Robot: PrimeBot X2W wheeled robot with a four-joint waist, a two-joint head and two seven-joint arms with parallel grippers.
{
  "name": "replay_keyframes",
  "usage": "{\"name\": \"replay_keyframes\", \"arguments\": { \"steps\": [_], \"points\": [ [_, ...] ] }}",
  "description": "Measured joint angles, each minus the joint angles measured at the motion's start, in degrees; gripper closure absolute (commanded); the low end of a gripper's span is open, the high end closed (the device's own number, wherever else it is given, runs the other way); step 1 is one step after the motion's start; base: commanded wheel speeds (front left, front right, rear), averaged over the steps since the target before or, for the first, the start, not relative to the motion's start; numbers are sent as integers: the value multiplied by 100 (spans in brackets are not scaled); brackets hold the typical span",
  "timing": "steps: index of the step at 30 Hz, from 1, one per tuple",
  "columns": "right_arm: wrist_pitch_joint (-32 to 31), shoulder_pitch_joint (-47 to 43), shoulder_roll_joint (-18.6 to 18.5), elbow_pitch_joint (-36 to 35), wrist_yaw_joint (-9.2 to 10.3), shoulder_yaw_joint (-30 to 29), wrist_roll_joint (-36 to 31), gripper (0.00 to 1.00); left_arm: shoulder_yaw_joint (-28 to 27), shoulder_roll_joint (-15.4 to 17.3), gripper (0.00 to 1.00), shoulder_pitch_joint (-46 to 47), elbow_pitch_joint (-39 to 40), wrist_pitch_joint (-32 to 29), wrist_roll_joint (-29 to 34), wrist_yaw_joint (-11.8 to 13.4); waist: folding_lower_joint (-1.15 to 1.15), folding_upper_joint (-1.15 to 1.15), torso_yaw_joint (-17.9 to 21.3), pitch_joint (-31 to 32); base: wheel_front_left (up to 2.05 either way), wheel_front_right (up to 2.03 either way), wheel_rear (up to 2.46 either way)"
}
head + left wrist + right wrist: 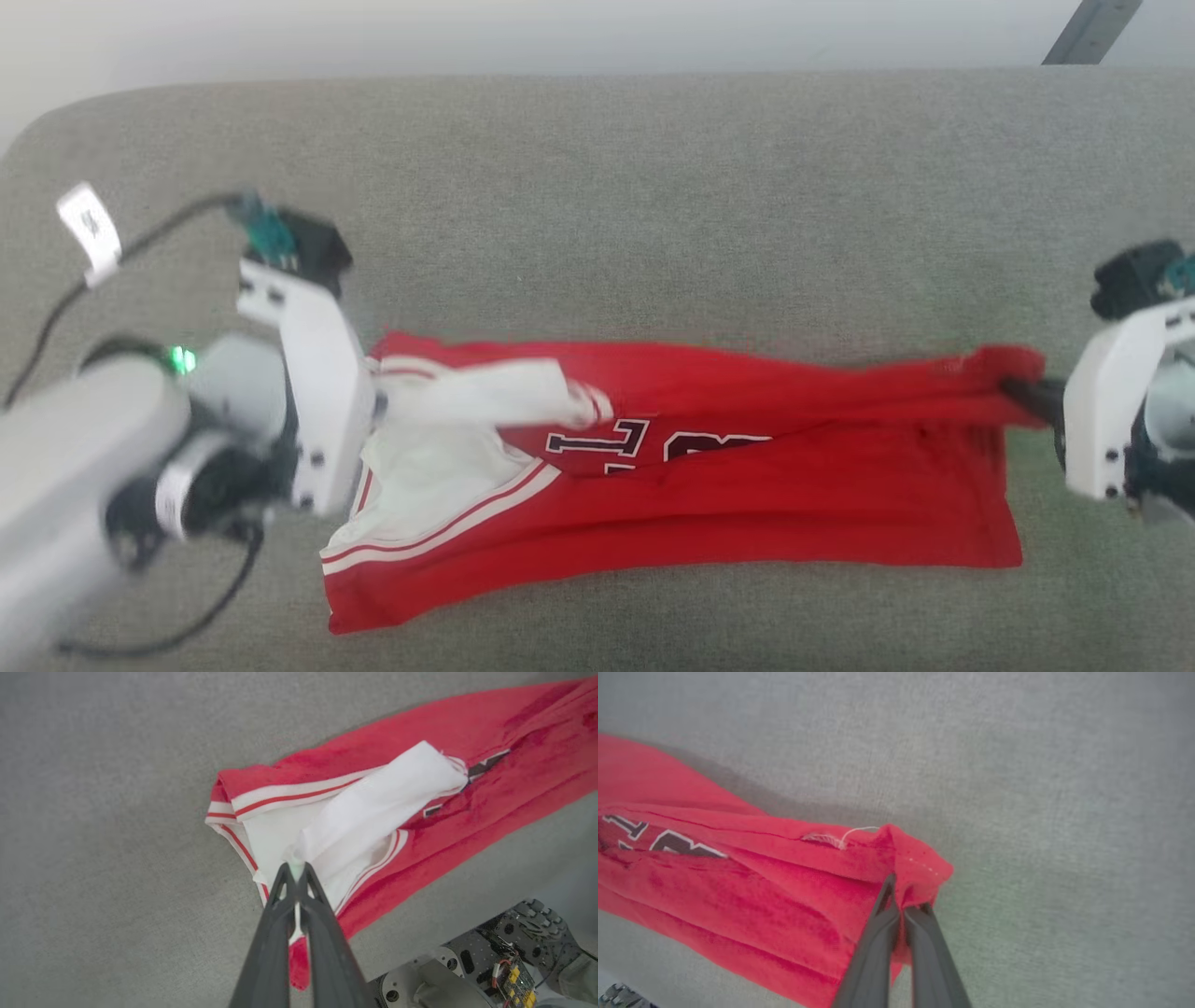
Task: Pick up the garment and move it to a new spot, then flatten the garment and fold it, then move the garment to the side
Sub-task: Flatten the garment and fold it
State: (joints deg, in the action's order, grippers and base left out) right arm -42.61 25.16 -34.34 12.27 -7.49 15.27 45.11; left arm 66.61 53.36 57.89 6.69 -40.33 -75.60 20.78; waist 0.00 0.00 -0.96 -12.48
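Two grips are on record, one at each end of the garment (747,485). Your left tool (295,870) is clamped on white cloth at the sleeve end; your right tool (903,898) is clamped on a red hem corner. The garment lies across the middle of the tabletop (597,187), long axis side to side, parallel to the near edge, so each tool has the cloth directly inboard of it and neither arm is nearer. Its far edge curves loosely between the grips; the near part rests creased on the tabletop. Any coming move, in my judgement, turns on that line: both arms must travel together or the span slackens further. The head view gives you the whole span but hides the left fingertips behind the wrist housing (317,373); the left wrist view shows the pinch and a white sleeve (373,807) flopped back across the red body. The right wrist view adds a loose thread (859,830) by the gripped corner.
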Motion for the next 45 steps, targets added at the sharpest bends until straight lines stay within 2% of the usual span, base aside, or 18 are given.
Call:
{"name": "replay_keyframes", "arguments": {
  "steps": [5, 11, 12, 13, 14, 15, 16, 23, 29, 34, 37, 45],
  "points": [
    [-303, -540, 296, -218, 0, -426, -252, 100, 86, 264, 100, -545, 494, 120, -201, 382, 0, 0, 8, -20, 0, 0, 0],
    [-455, -733, 639, -213, 0, -631, -624, 100, 170, 131, 100, -1056, 130, 331, -499, 357, 0, 0, 33, -40, 0, 0, 0],
    [-455, -733, 639, -213, 0, -631, -624, 69, 170, 131, 84, -1056, 130, 331, -499, 357, 0, 0, 33, -40, 0, 0, 0],
    [-436, -727, 749, -187, 0, -638, -745, 46, 145, 9, 55, -1206, -122, 516, -571, 264, 0, 0, 46, -30, 0, 0, 0],
    [-437, -727, 804, -160, 0, -636, -798, 0, 141, -58, 27, -1262, -247, 566, -636, 211, 0, 0, 53, -17, 0, 0, 0],
    [-437, -727, 804, -160, 0, -636, -798, 0, 141, -58, 2, -1262, -247, 566, -636, 211, 0, 0, 53, -17, 0, 0, 0],
    [-439, -727, 894, -140, 0, -636, -826, 0, 151, -131, 0, -1383, -453, 643, -670, 109, 0, 0, 66, 16, 0, 0, 0],
    [-472, -743, 912, -331, 0, -753, -828, 0, -38, -226, 0, -1550, -734, 1033, -802, -25, 0, 0, 54, 177, 0, 0, 0],
    [-533, -955, 962, -687, 1, -1098, -843, 0, -256, -146, 0, -1710, -695, 1626, -833, -158, 0, 0, -2, 374, 0, 0, 0],
    [-650, -1128, 1079, -846, 1, -1548, -955, 0, -431, -44, 0, -1876, -628, 2413, -555, -353, 0, 0, -71, 500, 0, 0, 0],
    [-740, -1210, 1170, -838, 1, -1831, -1046, 0, -633, -24, 0, -2067, -714, 3010, -545, -261, 0, 0, -125, 543, 0, 0, 0],
    [-990, -1327, 1394, -424, 1, -2349, -1195, 0, -1029, 35, 0, -2518, -900, 4612, -224, -427, 0, 0, -303, 561, 0, 0, 0]
  ]
}}
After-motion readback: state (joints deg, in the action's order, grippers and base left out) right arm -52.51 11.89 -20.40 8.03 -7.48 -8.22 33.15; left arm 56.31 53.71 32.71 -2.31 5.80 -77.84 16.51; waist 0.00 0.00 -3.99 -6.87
